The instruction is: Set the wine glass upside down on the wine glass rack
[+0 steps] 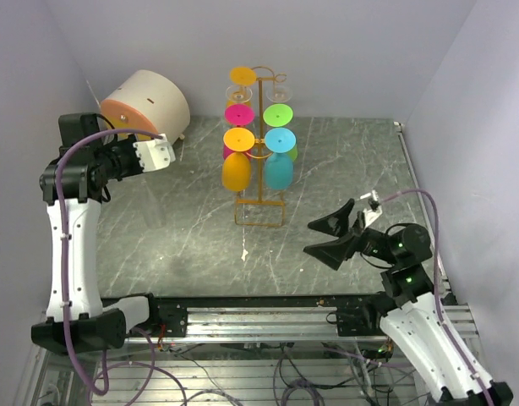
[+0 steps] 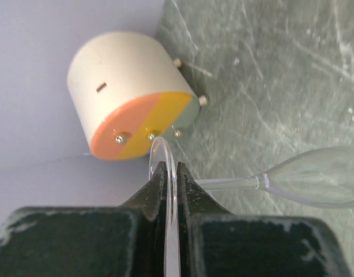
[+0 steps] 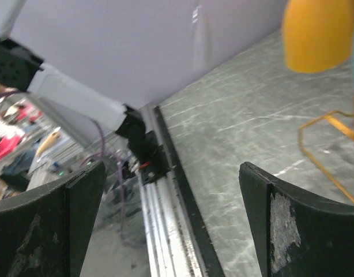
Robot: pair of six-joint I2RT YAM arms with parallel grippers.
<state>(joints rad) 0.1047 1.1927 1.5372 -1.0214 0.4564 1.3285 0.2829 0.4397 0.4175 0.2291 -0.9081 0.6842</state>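
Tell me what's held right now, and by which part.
The left gripper holds the clear glass by the rim of its foot; the right gripper is open and empty.

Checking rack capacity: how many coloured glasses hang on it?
5, on the rack: left side, top orange, pink, lower orange; right side, green, cyan. Clear ones could be missed.

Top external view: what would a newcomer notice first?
The wine glass rack at mid-table rear, loaded with bright orange, pink, green and cyan glasses. On the left, the left claw pinches a clear wine glass by its foot, near a white drum with an orange-yellow face. The right claw sits open at front right.
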